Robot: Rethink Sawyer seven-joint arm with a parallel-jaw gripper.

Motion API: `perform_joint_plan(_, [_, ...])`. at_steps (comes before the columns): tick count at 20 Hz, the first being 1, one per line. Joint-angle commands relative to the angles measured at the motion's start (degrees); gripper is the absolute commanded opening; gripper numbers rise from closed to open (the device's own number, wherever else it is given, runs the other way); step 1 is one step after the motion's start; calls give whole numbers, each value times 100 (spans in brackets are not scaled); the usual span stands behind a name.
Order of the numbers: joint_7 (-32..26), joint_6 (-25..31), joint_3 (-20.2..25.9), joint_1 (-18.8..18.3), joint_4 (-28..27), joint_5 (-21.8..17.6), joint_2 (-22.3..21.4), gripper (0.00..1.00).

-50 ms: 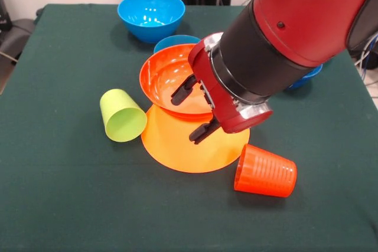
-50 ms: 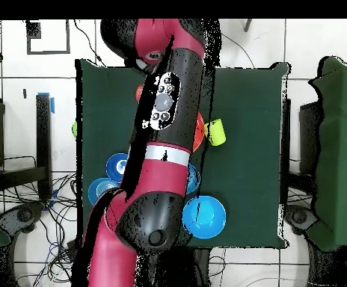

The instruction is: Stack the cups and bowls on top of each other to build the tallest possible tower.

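The dark green cloth-covered surface (image 1: 65,205) has its widest bare stretches along the near edge and the left side in the front view. The red and black arm (image 1: 295,33) slants in from the upper right, filling the centre. Its jaws, on the gripper (image 1: 194,110), stand parted with nothing between them, one black finger (image 1: 183,90) over the glossy red-orange plastic bowl (image 1: 165,78), the other near that bowl's lower rim. That bowl sits upright, tilted, on the large flat light-orange disc.

The smooth lime-green plastic tumbler (image 1: 122,115) lies on its side just left of the light-orange disc; the ribbed orange plastic tumbler (image 1: 266,171) lies on its side at that disc's lower right. A medium blue plastic bowl (image 1: 151,15) stands upright near the far edge, a smaller blue bowl (image 1: 174,42) behind the stack. No readable writing shows.
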Motion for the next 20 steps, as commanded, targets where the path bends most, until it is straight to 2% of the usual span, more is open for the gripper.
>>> perform_joint_plan(1, [-665, 189, -166, -124, -135, 315, -16, 100])
perform_joint_plan(7, [-804, 155, -387, -182, -170, 571, 20, 100])
perform_joint_plan(12, [-919, 278, -786, -305, -294, 945, 12, 100])
perform_joint_plan(20, [-1417, 231, -1263, -574, -390, 1468, -25, 100])
